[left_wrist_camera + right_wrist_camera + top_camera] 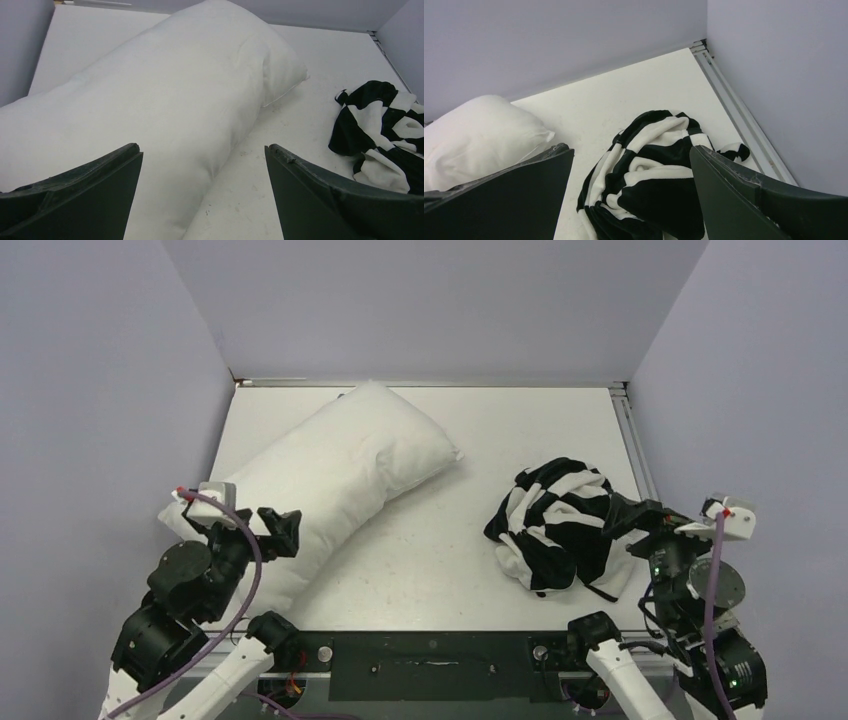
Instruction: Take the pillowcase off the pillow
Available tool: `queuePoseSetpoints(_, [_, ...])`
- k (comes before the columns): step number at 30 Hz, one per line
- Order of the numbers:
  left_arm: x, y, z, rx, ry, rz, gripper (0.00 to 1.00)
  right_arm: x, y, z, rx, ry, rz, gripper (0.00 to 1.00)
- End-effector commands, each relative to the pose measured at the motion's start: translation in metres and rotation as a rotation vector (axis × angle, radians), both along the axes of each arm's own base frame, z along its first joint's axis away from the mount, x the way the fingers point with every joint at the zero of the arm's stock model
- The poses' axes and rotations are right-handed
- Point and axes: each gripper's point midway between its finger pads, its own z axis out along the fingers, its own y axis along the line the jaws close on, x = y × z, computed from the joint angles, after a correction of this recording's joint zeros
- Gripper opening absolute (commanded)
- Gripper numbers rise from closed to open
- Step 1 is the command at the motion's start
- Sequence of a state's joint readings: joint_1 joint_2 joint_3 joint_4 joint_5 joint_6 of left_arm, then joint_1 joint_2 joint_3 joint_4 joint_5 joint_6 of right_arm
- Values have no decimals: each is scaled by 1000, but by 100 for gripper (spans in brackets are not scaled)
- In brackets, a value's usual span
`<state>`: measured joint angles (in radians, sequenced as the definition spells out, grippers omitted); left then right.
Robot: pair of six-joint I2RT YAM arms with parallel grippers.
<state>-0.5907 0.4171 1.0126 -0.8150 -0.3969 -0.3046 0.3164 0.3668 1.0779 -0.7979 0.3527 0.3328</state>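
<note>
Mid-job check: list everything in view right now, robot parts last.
pillow: one, plain white, diagonal on the table's left half.
pillowcase: one, black-and-white checks, crumpled heap on the right, apart from the pillow.
table: one, white, under both.
walls: three, pale lilac, around the table.
left end effector: one, dark, open, at the pillow's near end.
right end effector: one, dark, open, beside the heap's right edge.
</note>
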Motion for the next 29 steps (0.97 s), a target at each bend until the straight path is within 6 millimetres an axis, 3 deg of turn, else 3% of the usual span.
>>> queuePoseSetpoints(1, [-15, 27, -9, -23, -26, 97, 96, -23, -19, 10, 1, -75, -62, 90])
queuePoseSetpoints(6, [-32, 50, -9, -92, -118, 156, 96, -38, -29, 14, 10, -135, -89, 90])
queuePoseSetpoints(13, [-52, 74, -10, -216, -231, 223, 96, -43, -30, 8, -17, -123, -78, 90])
queuePoseSetpoints(29, [-53, 73, -15, -244, -244, 209, 96, -63, -37, 10, 2, -163, -81, 90])
